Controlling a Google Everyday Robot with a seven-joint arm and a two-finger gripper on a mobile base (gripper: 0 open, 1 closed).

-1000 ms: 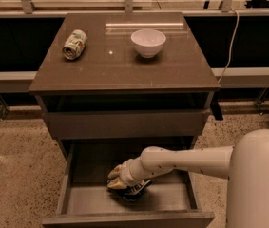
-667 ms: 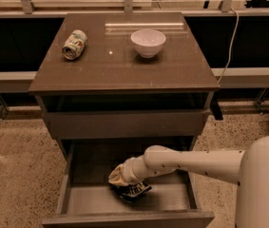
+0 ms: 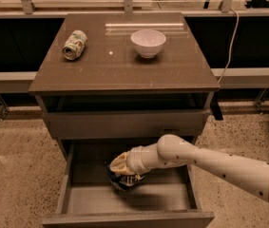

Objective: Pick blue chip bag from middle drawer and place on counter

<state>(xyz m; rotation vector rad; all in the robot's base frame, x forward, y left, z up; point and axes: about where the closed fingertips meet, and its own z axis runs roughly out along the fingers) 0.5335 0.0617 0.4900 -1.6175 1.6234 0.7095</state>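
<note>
- Blue chip bag (image 3: pixel 127 180) is off the floor in the open middle drawer (image 3: pixel 84 201).
- Arm (image 3: pixel 210 163) comes in from the right, bent at the drawer's edge.
- Hand (image 3: pixel 119 165) grips the bag's top and is lifting it.

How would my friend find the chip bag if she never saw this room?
Find the brown drawer cabinet, then look down at its pulled-out middle drawer. The blue chip bag is held up off the drawer floor, right under the robot's gripper. It is dark blue and crumpled, down low, while the can and white bowl sit up on the counter.
</note>
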